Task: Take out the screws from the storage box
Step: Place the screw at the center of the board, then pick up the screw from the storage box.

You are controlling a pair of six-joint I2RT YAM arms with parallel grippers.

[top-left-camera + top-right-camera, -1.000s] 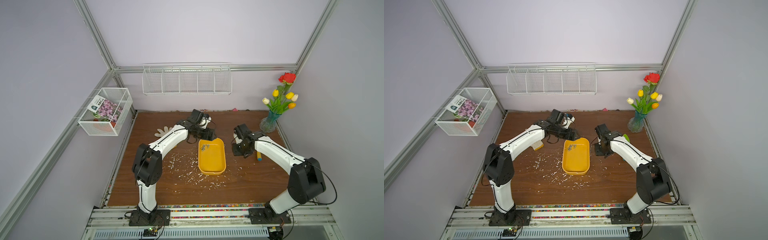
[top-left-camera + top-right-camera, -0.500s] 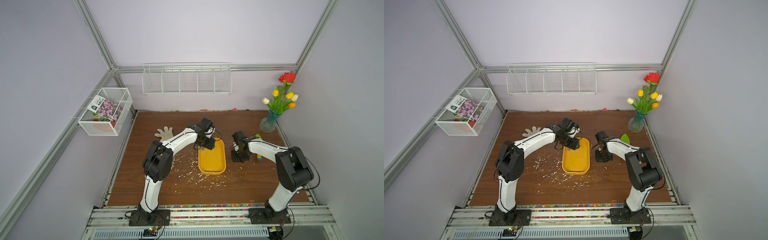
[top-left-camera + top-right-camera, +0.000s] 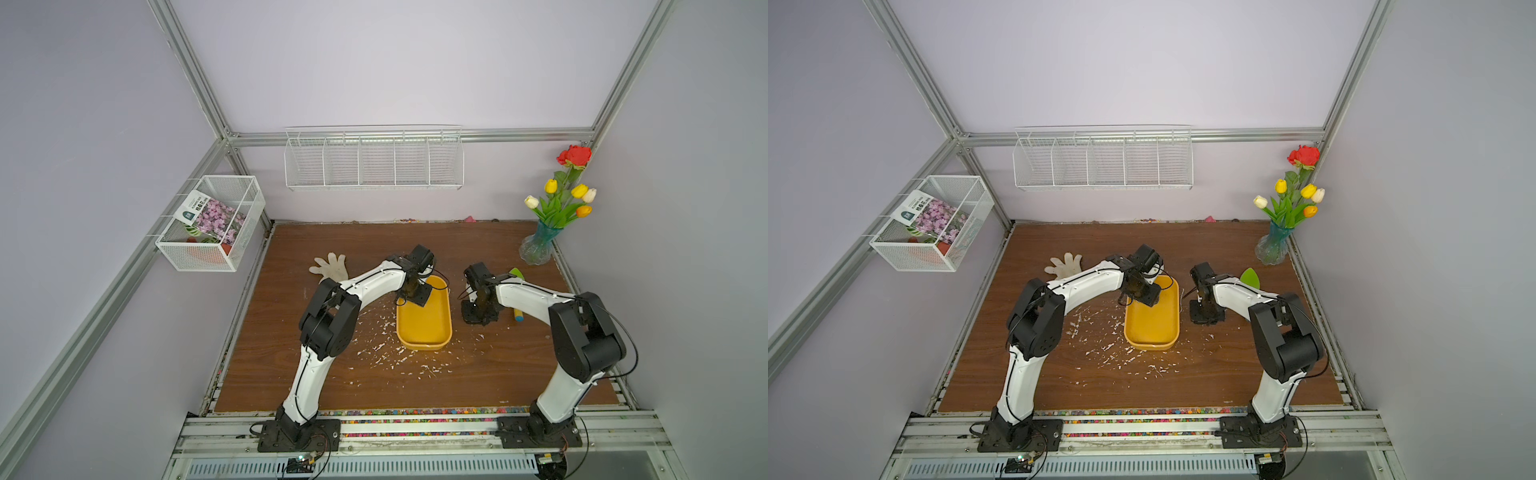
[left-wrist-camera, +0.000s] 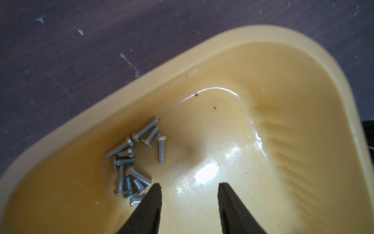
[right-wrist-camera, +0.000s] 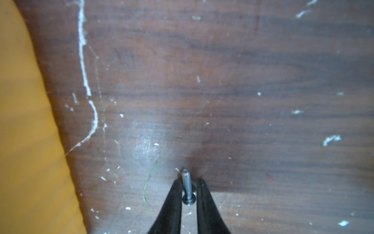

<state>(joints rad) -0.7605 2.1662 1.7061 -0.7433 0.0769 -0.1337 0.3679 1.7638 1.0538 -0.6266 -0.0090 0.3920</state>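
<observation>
Left hand (image 4: 189, 184) beside silvery screws (image 4: 125, 161)

Both top views: stereo pair mounted high above front of table (image 3: 498, 365), tilted down toward back wall (image 3: 395, 75); distant, whole workspace in frame, storage box (image 3: 424, 328) near centre. Pair shares nearly entire scene, offset slightly sideways. Left wrist view: close, looks along left pincer (image 4: 189, 185) into corner of storage box, screws (image 4: 123, 162) in focus. Right wrist view: very close, looks along right pincer (image 5: 189, 180) onto table beside box wall. Both wrist views catch part of storage box; each patch lies within field of both top views.
</observation>
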